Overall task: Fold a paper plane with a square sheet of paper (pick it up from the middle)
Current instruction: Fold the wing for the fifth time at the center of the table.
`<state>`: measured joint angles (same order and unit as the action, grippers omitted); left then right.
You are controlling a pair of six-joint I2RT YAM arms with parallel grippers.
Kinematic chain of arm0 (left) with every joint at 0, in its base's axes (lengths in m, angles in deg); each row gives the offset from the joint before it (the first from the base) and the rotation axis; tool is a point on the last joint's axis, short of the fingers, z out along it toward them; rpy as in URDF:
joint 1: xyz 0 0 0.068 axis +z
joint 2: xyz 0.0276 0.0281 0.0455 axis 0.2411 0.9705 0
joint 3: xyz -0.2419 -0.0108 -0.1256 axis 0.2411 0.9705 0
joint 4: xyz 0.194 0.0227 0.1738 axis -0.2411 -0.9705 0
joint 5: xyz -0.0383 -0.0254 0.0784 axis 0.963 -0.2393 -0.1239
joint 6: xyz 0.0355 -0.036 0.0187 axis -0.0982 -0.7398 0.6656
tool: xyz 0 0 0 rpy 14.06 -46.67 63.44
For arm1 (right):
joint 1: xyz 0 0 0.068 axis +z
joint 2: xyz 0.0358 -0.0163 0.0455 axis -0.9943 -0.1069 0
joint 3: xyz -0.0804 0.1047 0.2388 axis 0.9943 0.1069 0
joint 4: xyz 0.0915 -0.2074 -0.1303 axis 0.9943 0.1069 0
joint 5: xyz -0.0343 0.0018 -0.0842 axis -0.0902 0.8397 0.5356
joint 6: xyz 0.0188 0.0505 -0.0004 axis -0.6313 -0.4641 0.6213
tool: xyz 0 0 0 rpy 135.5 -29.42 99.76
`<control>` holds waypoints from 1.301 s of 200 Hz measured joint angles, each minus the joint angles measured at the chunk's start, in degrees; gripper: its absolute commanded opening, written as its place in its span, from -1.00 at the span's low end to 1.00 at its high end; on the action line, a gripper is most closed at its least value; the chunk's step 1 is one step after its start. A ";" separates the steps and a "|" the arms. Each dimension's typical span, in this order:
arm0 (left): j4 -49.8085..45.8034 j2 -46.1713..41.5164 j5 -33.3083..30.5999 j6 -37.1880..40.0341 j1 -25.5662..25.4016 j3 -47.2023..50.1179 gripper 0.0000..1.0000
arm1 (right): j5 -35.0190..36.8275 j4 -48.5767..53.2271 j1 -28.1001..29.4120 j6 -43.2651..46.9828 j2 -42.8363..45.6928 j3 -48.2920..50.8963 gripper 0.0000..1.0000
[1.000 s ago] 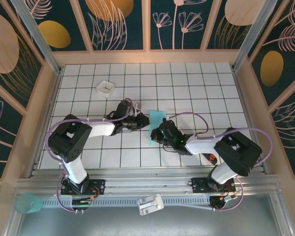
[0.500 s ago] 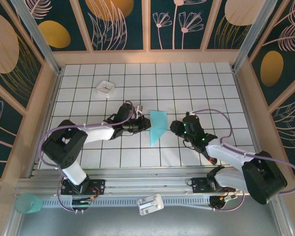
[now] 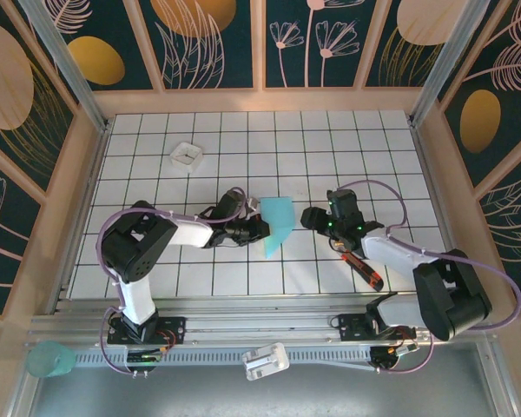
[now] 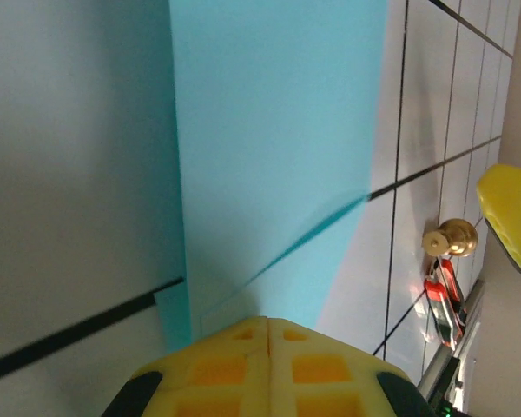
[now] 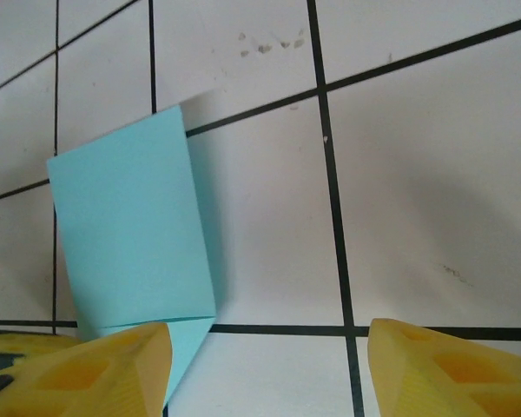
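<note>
The turquoise sheet of paper lies on the grid table, folded into a narrow wedge with a pointed near end, a rough paper plane. My left gripper is shut, its yellow tips pressed together on the paper's left edge, with the paper clamped between them. My right gripper stands open just right of the paper, apart from it. In the right wrist view the paper lies ahead of the left finger, and bare tile shows between the fingers.
A small white square tray sits at the back left. A red-and-black pen-like tool lies under the right arm, near the front edge. Wooden walls ring the table.
My right gripper has opened, let go of the paper and drawn back to its right. My left gripper has come down onto the paper's left edge and closed on it.
</note>
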<state>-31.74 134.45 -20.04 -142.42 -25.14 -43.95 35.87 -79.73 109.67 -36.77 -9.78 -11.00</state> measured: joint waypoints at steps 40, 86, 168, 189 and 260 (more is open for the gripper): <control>-1.20 1.88 2.47 2.40 1.29 -0.96 -1.00 | -5.33 0.33 0.02 0.90 -0.31 0.00 0.18; -9.62 1.92 5.07 12.07 1.33 -3.98 -1.00 | -13.22 -0.42 -0.15 0.22 -0.39 0.02 0.04; -18.53 1.92 6.82 24.87 1.33 -6.88 -1.00 | -22.36 -8.00 -0.52 -4.74 -7.63 2.78 -0.13; -18.95 1.92 6.88 25.77 1.33 -6.99 -1.00 | -23.28 -9.27 -0.50 -5.70 -9.22 3.48 -0.20; -19.43 1.92 7.10 26.23 1.33 -7.15 -1.00 | -24.90 -15.47 -0.31 -7.34 -14.36 3.43 -0.63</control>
<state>-51.17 136.37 -12.93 -116.19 -23.80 -51.09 10.97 -95.21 109.36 -44.11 -24.14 -7.57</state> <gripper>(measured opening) 0.061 0.230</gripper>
